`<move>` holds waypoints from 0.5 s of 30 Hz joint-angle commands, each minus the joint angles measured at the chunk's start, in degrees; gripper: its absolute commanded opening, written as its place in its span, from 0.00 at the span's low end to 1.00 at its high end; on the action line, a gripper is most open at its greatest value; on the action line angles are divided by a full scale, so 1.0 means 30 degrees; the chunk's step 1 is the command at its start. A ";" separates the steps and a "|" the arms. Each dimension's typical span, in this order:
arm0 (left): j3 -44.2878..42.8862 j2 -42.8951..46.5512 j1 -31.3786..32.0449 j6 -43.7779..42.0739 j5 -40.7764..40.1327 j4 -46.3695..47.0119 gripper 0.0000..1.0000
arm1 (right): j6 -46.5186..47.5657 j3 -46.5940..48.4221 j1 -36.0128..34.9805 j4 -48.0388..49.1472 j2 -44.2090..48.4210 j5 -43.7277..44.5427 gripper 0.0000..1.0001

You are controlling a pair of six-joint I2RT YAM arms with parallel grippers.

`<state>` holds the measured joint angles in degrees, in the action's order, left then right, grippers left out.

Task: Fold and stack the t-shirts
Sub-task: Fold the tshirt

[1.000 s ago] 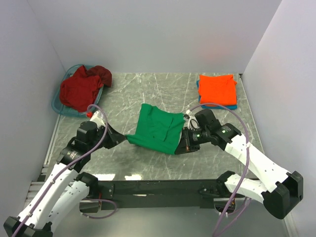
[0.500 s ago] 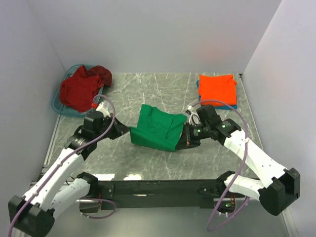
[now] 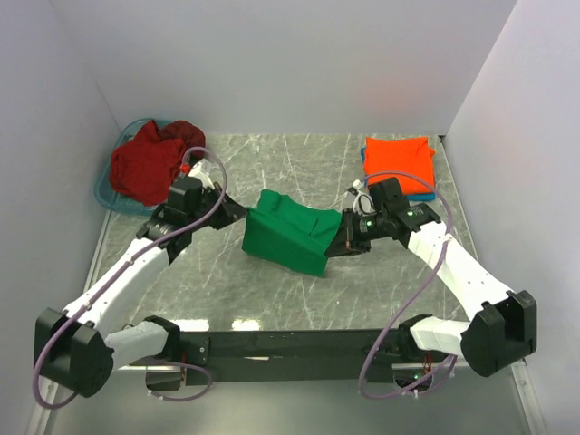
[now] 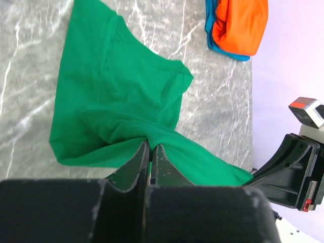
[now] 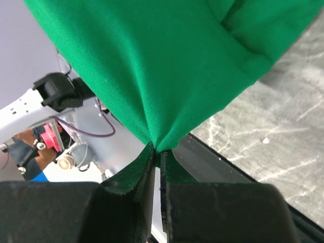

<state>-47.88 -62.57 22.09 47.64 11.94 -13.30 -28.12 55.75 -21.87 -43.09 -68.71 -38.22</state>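
The left gripper (image 4: 150, 148) and the right gripper (image 5: 157, 150) are each clamped on an edge of the green t-shirt (image 3: 288, 237). It spans between them over the worktop (image 3: 272, 299) centre.

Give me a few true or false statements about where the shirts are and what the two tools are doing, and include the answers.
1. The left tool and the right tool are both shut on the green tee. True.
2. The orange tee lies under the blue tee. False: the orange one is on top, and only the blue edges show.
3. The red tee lies folded flat on the table. False: it sits crumpled in the basket.
4. The green tee is stretched between the two tools. True.
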 commanded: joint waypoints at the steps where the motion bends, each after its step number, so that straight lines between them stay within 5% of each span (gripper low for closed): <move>1: -0.1471 -0.0822 -0.0506 -0.0644 -0.0466 0.2176 0.00 | 0.0467 0.0929 0.0579 0.0563 -0.0446 -0.0444 0.06; 15: -0.3815 -0.5771 -0.0888 -0.0703 0.1144 0.4316 0.00 | 0.1550 0.2979 0.2161 0.1033 -0.3462 0.1254 0.05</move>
<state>-55.61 -78.22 20.25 46.96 15.14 -5.54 -25.39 61.39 -16.67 -41.04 -77.71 -36.10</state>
